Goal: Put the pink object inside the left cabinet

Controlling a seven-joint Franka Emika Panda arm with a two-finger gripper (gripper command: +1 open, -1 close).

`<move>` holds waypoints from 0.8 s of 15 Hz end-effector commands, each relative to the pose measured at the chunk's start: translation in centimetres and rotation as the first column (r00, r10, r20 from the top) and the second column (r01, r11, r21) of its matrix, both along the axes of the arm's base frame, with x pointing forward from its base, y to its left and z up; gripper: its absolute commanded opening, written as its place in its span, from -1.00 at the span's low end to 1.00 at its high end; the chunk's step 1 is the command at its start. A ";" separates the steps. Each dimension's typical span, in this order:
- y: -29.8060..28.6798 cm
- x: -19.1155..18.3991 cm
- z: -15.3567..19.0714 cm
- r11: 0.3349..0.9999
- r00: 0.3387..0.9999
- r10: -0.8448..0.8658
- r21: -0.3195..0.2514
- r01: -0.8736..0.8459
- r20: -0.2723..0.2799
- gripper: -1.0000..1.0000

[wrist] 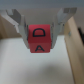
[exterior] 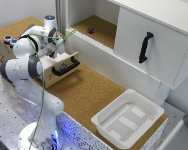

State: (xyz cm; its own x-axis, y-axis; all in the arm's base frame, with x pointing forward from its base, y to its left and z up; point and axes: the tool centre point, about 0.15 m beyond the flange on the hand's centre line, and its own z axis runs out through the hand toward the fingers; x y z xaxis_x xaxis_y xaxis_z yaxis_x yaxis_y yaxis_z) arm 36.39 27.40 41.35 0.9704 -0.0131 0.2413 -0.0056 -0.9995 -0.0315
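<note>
With the pink lettered cube [wrist: 41, 37] clamped between the jaws, we hold it over the small wooden drawer box with black handle [exterior: 61, 66].

In the wrist view the gripper [wrist: 42, 31] grips the cube on two opposite side faces, so the jaws are closed on it. In the exterior view, the open white cabinet compartment with cork-brown floor [exterior: 96, 26] lies beyond the gripper [exterior: 54, 50], toward the exterior view's right and farther back. We judge the coming move must carry the cube that way, clearing the compartment's front edge.
</note>
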 end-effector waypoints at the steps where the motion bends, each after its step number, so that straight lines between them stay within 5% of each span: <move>1: -2.9 7.5 5.9 0.991 0.997 -0.076 -0.116 0.073 -0.028 -1.00; 7: -8.5 16.2 8.8 0.988 0.997 -0.064 -0.137 0.070 0.051 -1.00; 12: -10.5 23.9 7.1 0.992 0.998 0.004 -0.128 0.004 0.058 -1.00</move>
